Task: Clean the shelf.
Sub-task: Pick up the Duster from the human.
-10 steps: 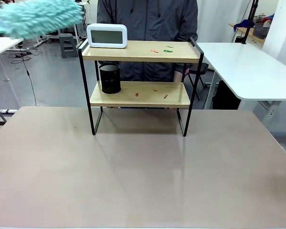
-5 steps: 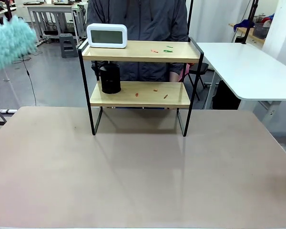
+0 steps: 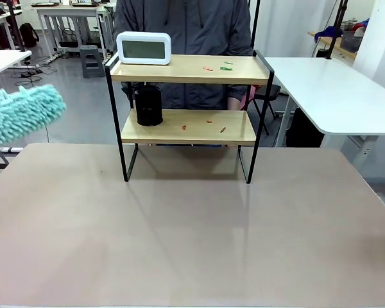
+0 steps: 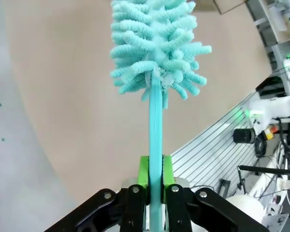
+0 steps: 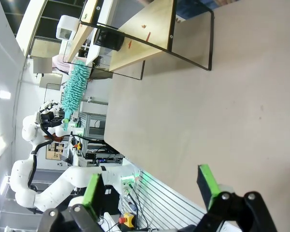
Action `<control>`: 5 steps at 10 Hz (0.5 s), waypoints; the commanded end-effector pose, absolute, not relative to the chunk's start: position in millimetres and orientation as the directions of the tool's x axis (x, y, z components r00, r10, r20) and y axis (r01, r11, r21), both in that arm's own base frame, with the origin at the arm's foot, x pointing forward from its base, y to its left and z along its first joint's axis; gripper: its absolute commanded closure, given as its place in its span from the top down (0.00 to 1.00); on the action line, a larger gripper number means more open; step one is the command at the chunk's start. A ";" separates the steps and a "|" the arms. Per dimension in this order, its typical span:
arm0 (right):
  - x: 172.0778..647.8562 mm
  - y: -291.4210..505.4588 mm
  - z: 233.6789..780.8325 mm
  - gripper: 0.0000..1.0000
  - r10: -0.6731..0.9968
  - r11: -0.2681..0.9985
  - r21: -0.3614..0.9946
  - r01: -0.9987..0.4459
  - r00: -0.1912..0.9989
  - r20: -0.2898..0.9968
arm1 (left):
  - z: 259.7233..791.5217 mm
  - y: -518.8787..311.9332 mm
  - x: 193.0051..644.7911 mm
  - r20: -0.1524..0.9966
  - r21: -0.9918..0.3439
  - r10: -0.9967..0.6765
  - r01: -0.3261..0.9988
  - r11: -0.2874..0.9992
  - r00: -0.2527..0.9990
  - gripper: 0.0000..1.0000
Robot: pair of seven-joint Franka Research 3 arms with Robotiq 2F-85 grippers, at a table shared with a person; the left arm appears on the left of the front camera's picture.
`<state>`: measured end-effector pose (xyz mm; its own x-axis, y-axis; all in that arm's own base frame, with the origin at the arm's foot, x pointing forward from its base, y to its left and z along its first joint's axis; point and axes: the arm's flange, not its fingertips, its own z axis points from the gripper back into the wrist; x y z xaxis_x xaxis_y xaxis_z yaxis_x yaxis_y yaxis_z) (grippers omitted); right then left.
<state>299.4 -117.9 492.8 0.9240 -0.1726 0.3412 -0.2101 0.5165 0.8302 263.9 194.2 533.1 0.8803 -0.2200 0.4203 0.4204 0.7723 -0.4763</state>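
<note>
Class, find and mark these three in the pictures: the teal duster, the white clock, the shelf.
duster (image 3: 24,118): front view, on its fluffy head.
clock (image 3: 144,48): front view, middle of its screen.
shelf (image 3: 183,70): front view, bare wood of its top board.

You have a white digital clock (image 3: 144,48) standing upright, with a black cup (image 3: 148,106) just below it. A person in a dark jacket (image 3: 192,25) stands behind them. A white side table (image 3: 333,90) is at far right, and a beige tabletop (image 3: 192,231) is in front.
</note>
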 end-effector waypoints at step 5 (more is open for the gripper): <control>301.2 -116.6 492.5 1.00 -0.172 0.505 0.829 -0.241 0.913 0.370 | 542.4 194.3 261.7 0.452 -0.501 -0.181 0.416 0.759 0.873 0.00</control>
